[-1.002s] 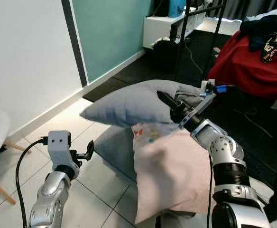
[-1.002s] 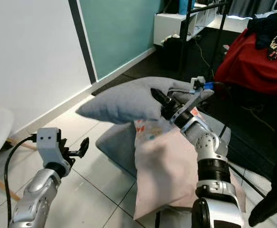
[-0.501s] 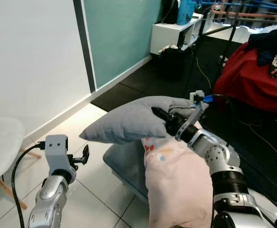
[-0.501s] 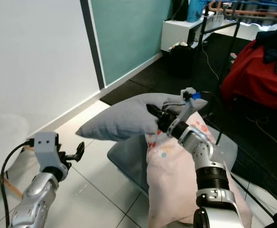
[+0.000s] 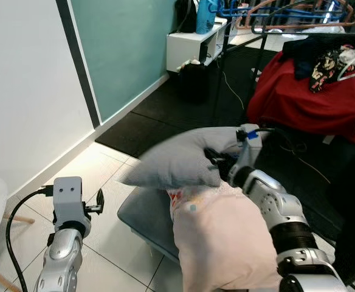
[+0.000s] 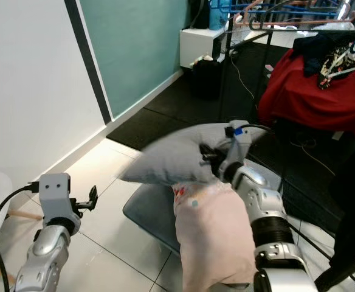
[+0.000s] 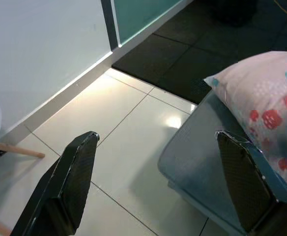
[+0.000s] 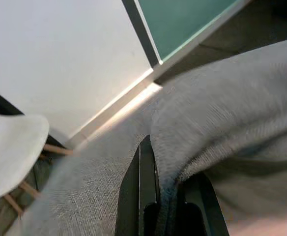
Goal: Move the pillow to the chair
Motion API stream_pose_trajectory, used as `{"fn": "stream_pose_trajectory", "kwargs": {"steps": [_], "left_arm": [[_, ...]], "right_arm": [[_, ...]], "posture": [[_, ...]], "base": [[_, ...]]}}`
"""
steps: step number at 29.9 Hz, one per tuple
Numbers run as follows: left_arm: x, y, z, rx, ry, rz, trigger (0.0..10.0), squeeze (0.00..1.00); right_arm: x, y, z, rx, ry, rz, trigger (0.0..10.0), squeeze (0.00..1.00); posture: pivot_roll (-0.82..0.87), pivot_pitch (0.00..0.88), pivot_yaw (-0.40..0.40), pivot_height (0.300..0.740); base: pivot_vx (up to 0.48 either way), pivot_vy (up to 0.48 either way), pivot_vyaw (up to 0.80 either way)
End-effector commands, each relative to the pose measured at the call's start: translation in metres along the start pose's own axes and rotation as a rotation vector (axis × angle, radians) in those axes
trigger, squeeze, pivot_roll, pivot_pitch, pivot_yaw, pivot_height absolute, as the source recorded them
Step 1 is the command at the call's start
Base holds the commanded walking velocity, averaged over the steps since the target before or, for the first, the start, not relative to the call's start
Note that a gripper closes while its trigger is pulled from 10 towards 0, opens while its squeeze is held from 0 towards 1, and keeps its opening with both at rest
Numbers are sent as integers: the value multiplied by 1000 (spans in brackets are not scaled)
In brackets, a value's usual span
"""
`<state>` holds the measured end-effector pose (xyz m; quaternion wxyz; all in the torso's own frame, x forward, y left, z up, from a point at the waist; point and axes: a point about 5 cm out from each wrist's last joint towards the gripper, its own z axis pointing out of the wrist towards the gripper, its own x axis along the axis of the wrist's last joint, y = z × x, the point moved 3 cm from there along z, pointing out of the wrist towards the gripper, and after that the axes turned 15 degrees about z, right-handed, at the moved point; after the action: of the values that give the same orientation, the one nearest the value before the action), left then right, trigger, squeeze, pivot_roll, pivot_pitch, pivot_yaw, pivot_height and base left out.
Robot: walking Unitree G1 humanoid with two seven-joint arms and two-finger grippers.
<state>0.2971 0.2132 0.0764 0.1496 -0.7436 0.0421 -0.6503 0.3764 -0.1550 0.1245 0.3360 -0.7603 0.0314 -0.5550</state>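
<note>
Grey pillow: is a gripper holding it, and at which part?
Yes. The right gripper is shut on a fold of the grey pillow near its right end, holding it above the pink pillow. The left gripper is open and holds nothing.

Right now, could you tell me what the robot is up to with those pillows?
The robot's right claw is shut on a grey pillow, holding it up in the air above a pink floral pillow and a grey padded seat on the tiled floor. The left claw is open, holds nothing, and hangs low over the tiles. The white chair stands off to the robot's left by the wall, so the grey pillow has not reached it yet.
</note>
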Motion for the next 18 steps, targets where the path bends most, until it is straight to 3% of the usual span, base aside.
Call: {"fn": "stream_pose_trajectory", "kwargs": {"steps": [1,4,10,18], "left_arm": [[-6,-3,-2,4,-11,16,10000,0],[-6,-3,-2,5,-10,17,10000,0],[-3,2,-3,-17,6,-14,10000,0],[-2,3,-2,-23,14,-22,10000,0]], "right_arm": [[16,-26,6,109,54,-76,10000,0],[16,-26,7,109,55,-82,10000,0],[10,-48,9,245,53,-59,10000,0],[10,-63,6,351,40,-57,10000,0]], "posture": [[-128,6,-28,738],[-128,6,-28,738],[-125,2,-33,738],[-124,0,-36,738]], "base": [[0,0,794],[0,0,794],[0,0,794],[0,0,791]]}}
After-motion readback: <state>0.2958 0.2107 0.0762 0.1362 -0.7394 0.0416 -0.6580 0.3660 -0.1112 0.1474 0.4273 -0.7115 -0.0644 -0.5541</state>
